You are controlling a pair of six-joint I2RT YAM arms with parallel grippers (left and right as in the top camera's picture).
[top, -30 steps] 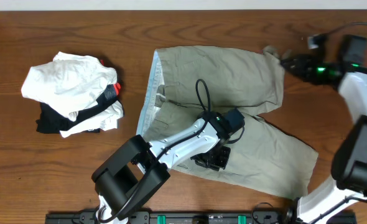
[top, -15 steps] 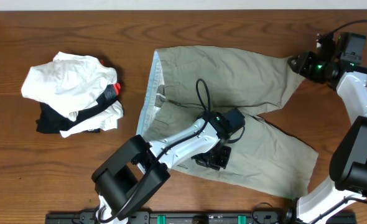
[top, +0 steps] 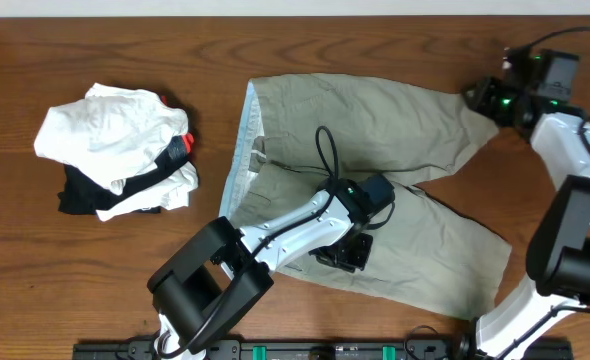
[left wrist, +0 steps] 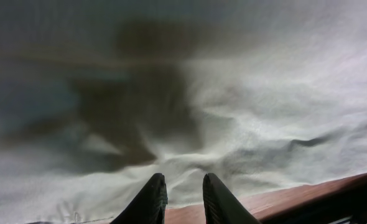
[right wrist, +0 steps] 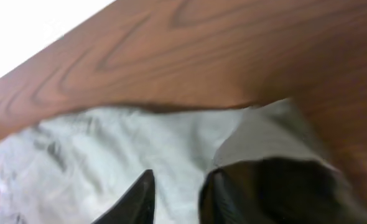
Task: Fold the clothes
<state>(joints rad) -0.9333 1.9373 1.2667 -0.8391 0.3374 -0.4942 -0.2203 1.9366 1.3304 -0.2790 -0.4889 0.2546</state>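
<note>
Overhead, the worktop (top: 65, 290) is dark brown wood with a strong grain. A white strip (top: 275, 6) runs along its far edge and a black rail (top: 305, 351) along its near edge. The shorts (top: 375, 130) lie spread out right of centre, with the pale blue waistband (top: 239, 150) towards the left. Both legs run to the right, the near one angled towards the near right corner. Well apart on the left sits a pile of white and black garments (top: 115, 150), a red bit showing at its right side.

The left tool (top: 341, 256) is down on the near leg, close to the crotch, and from above its own body hides the tips. The left wrist view shows its fingers (left wrist: 153, 199) narrowly apart over rumpled cloth at the shorts' edge, with a strip of bare wood beside them. I cannot tell whether any cloth is pinched.

The right tool (top: 478, 97) is at the far right, at the hem corner of the far leg, which is drawn out to a point towards it. The overhead view does not show how its jaws stand. The right wrist view shows them narrow, with pale cloth between the fingers (right wrist: 143, 199) and a flap of hem lying over one of them, but it is not gripping the hem.
</note>
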